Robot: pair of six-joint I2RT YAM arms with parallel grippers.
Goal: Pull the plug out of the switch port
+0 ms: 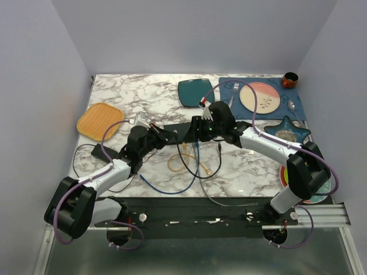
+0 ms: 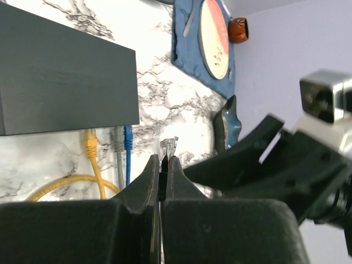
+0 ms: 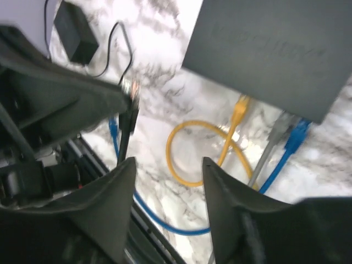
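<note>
My left claw (image 2: pixel 163 160) is pressed together on the black cable (image 3: pixel 125 137), pinching it right behind the clear plug (image 2: pixel 168 147). The plug stands up just above my fingertips. It sits in no socket and is held apart from the switch (image 2: pixel 60 71), off past the corner of the box.

The switch lies flat on the marble desk (image 2: pixel 165 93) in the middle, between my two arms, with its socket edge facing my bases. Three plugs are seated along that edge, close together: a yellow plug (image 2: pixel 89 144), a grey plug (image 2: pixel 118 144) and a blue plug (image 2: pixel 128 139). The yellow cable (image 2: pixel 71 177) curls into a loop on the desk just in front of the switch.

My right claw (image 3: pixel 168 165) is spread, with nothing between its fingers. It hangs over the desk beside the socket edge, looking down on the yellow loop. In my right wrist view the left claw comes in from the left with the cable hanging from it.

A small black power adapter (image 3: pixel 77 33) lies on the desk well apart from the switch, on my left side. A dark teal plate (image 1: pixel 195 91) lies beyond the switch, near the far edge.
</note>
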